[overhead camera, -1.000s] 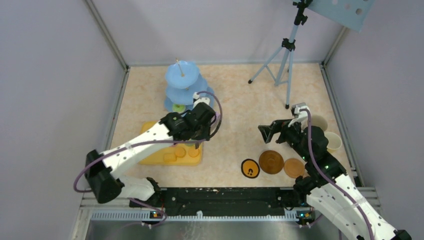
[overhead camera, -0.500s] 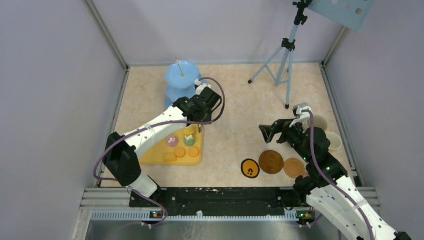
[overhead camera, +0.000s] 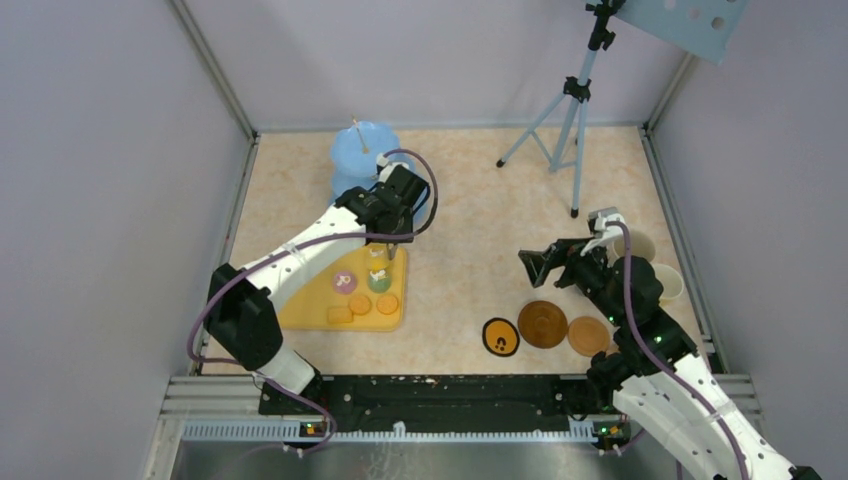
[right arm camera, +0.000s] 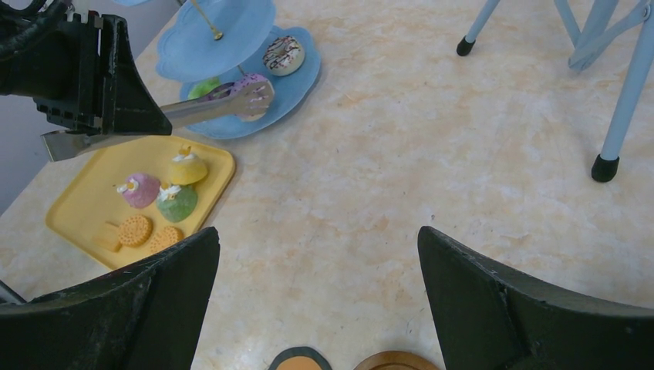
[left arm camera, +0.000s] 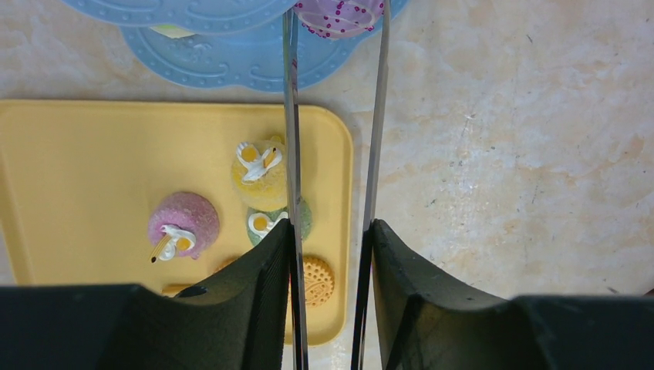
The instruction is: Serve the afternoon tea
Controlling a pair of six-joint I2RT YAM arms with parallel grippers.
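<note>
A: Since the prior frame the left claw (left arm camera: 330,231) has been swung off the yellow tray (left arm camera: 77,154) toward the stand (left arm camera: 224,62); it is clenched on the tongs (left arm camera: 292,116).
B: The purple pastry (left arm camera: 339,14) is pinched at the tong tips over the bottom tier; reach under the upper tiers is likely gained that way; the right claw (right arm camera: 315,239) is held open, idle.

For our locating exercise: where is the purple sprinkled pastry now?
The purple sprinkled pastry is top centre in the left wrist view, pinched in the metal tongs over the lowest tier of the light-blue stand, beyond the yellow tray.
</note>
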